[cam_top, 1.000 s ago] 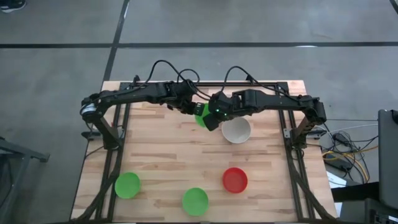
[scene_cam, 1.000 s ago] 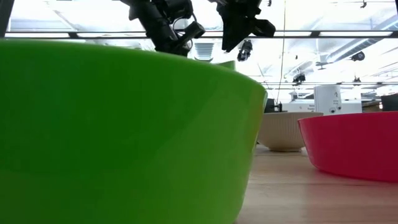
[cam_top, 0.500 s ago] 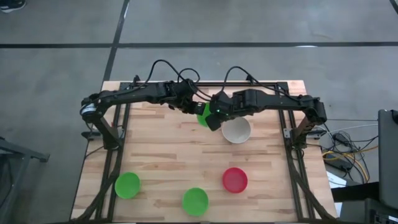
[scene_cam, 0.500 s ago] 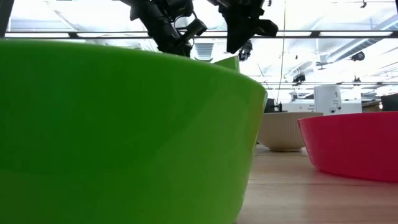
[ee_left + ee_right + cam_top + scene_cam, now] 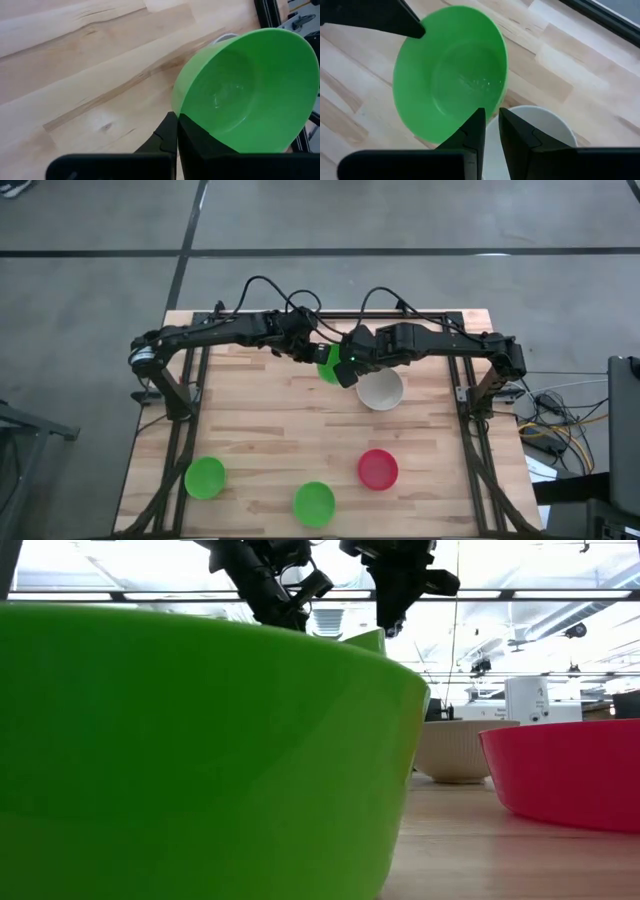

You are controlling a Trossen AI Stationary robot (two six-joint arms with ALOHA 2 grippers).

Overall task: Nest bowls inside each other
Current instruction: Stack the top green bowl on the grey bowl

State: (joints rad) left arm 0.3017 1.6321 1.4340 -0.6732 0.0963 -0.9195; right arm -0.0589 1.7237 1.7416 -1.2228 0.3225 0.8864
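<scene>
A bright green bowl hangs tilted above the table's far middle, between my two grippers. My left gripper is shut on its rim from the left, and my right gripper is slightly open at the opposite rim. Just right of it the pale white bowl stands on its base. A red bowl and two more green bowls stand upright near the front edge. In the low view the held bowl shows only as a green sliver. My left gripper pinches the green bowl's rim, one finger inside the bowl and one outside. The fingers slant down from the table's left. The bowl is tilted and clear of the table. My right gripper has the opposite rim between its fingers, one finger over the bowl's inside and the other outside. It slants steeply down from the right.
Bare wooden tabletop lies between the held bowl and the front row of bowls. The nearest green bowl fills the low view's left, with the red bowl and the white bowl beyond it.
My right gripper has tipped a little steeper, so its fingers point more downward. The green bowl has stayed lifted between both grippers.
</scene>
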